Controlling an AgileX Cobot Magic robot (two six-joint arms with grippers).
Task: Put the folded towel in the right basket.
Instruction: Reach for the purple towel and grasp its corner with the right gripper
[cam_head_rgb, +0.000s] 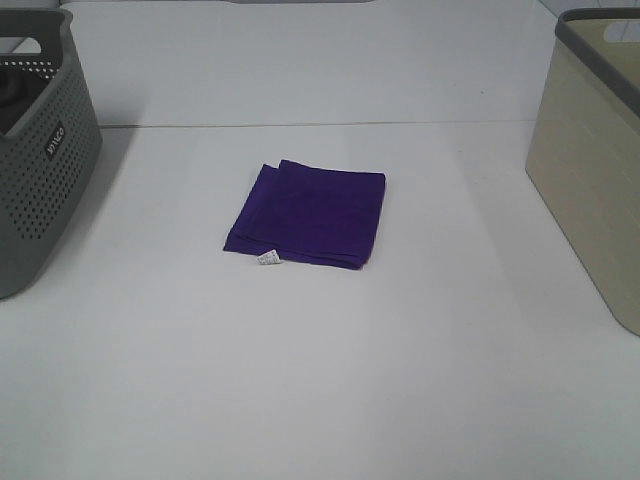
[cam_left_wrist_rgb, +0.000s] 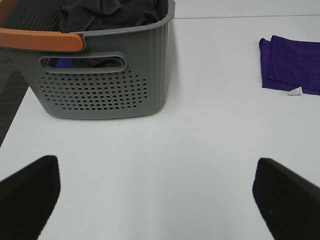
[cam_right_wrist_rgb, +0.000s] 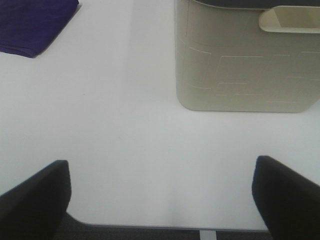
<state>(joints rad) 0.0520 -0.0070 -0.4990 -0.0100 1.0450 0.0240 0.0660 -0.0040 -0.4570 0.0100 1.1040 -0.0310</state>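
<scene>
**Towel** (cam_head_rgb: 305, 215): purple, folded square, flat on the table (cam_head_rgb: 320, 400). It lies ahead of both sets of jaws and well apart from each, between the two baskets and touching neither. A small white label (cam_head_rgb: 268, 259) shows at its near edge.

**Right basket** (cam_head_rgb: 590, 180): beige, with a dark rim. It stands on the table ahead of the right jaws and closer to them than the towel is. Its inside is hardly visible, and no towel shows in it.

**Left basket** (cam_head_rgb: 40, 170): grey, perforated, ahead of the left jaws. It holds dark cloth (cam_left_wrist_rgb: 110, 12) and has no part in the task.

**Left jaws:** set wide apart, holding nothing, well above bare table. The towel is ahead of them and off toward the right arm's side.

**Right jaws:** set wide apart, holding nothing, near the table's front edge. The towel is ahead of them and off toward the left arm's side.

**Progress:** judged to be at the very start.
- Done: nothing. The towel is not gripped, not lifted and not in the basket.
- Left: reach for the towel, close on it, lift it with the fold intact, carry it over the beige rim and let go inside.
</scene>
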